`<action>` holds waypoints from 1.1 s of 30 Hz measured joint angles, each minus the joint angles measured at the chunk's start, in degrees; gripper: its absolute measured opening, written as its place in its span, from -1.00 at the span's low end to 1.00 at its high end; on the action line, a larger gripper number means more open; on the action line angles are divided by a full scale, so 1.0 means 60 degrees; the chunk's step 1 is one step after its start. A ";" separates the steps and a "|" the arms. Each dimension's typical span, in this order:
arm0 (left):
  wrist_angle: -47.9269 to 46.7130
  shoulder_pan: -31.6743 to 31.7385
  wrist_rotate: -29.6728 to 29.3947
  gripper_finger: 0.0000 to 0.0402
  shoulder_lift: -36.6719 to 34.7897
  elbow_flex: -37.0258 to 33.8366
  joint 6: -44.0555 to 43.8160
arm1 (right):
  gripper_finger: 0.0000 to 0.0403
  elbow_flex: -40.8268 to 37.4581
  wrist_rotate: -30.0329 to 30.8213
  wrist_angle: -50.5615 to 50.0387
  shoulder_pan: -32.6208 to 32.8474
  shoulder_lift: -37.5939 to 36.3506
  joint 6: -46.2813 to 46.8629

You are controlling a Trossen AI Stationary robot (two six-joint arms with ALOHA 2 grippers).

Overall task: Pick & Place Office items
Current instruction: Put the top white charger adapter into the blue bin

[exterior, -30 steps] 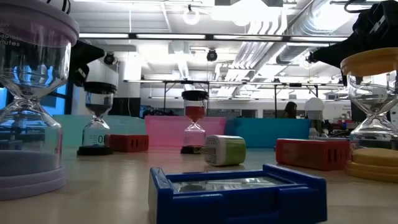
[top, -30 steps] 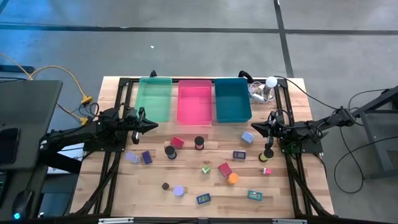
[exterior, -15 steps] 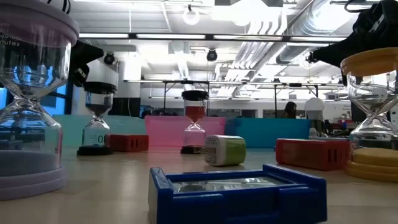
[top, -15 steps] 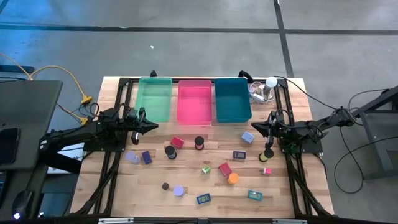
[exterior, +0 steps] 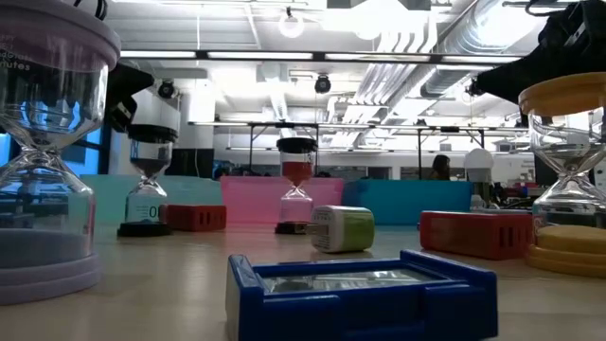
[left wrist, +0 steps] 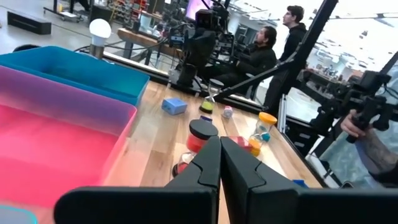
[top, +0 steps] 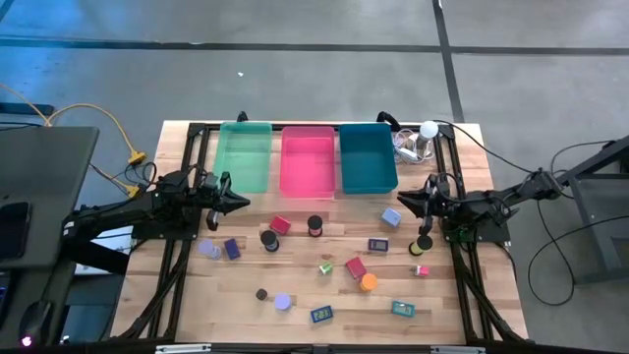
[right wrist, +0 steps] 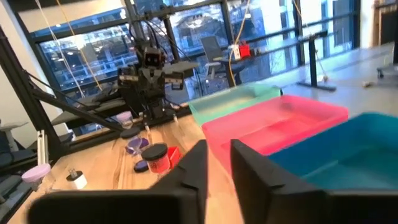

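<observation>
High view: left gripper (top: 239, 202) at bench's left edge, right gripper (top: 403, 200) at right edge; office items (top: 356, 266) scattered mid-bench, below the bins (top: 308, 162). Left wrist view: fingers pressed together, empty. Right wrist view: fingers narrowly apart, empty.

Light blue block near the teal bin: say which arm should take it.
Right, probably. The light blue block lies just beside the right gripper; the left gripper waits across the table.
</observation>
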 joint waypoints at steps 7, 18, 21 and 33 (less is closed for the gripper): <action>0.0047 0.0000 0.0008 -1.00 0.0000 0.0000 0.0212 | -0.01 0.0447 -0.0104 0.0643 0.0011 0.0648 -0.1577; 0.0893 -0.0204 0.0108 -0.63 -0.0004 0.0000 0.0568 | 0.32 0.3385 0.0639 -0.0383 0.0532 0.3828 -0.2716; 0.1056 -0.0488 0.0017 -0.44 -0.0003 0.0000 0.0567 | 0.32 0.4528 0.1031 -0.1795 0.0636 0.4726 -0.1995; 0.2347 -0.1641 -0.0824 0.01 0.0000 0.0000 0.0161 | 0.33 0.8664 0.1142 -0.8631 0.0688 0.7661 0.3942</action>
